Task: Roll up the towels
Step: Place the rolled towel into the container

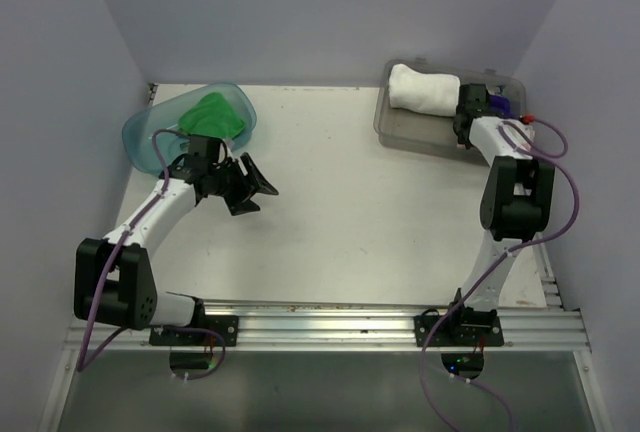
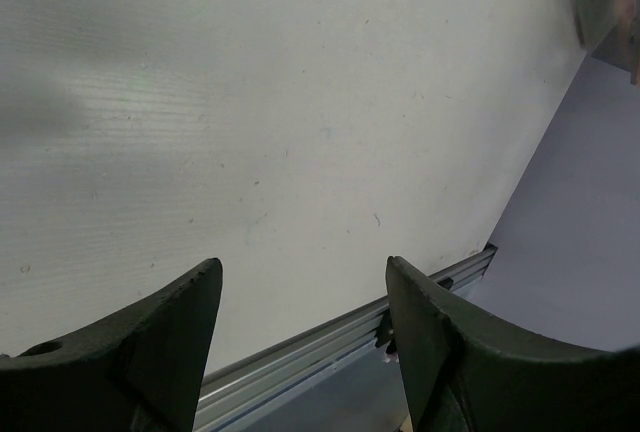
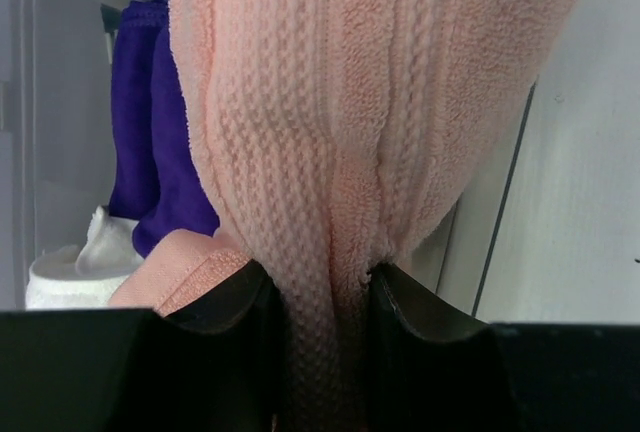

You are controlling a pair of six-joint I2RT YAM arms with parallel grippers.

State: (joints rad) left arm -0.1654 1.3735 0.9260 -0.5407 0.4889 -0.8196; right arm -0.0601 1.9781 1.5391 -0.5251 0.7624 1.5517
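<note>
One step: right hand (image 3: 320,287) pinches salmon towel (image 3: 330,102) — at tray (image 1: 400,132), two o'clock.
Left hand (image 2: 300,282): wide, empty.
Next: probably lift it clear.

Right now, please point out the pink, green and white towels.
pink towel (image 3: 330,132), right wrist view, ribbed middle.
green towel (image 1: 213,117), top external view, bundle's centre.
white towel (image 1: 425,89), top external view, roll's middle.

teal tub (image 1: 140,140) sits back left, clear grey tray (image 1: 408,132) back right.
</note>
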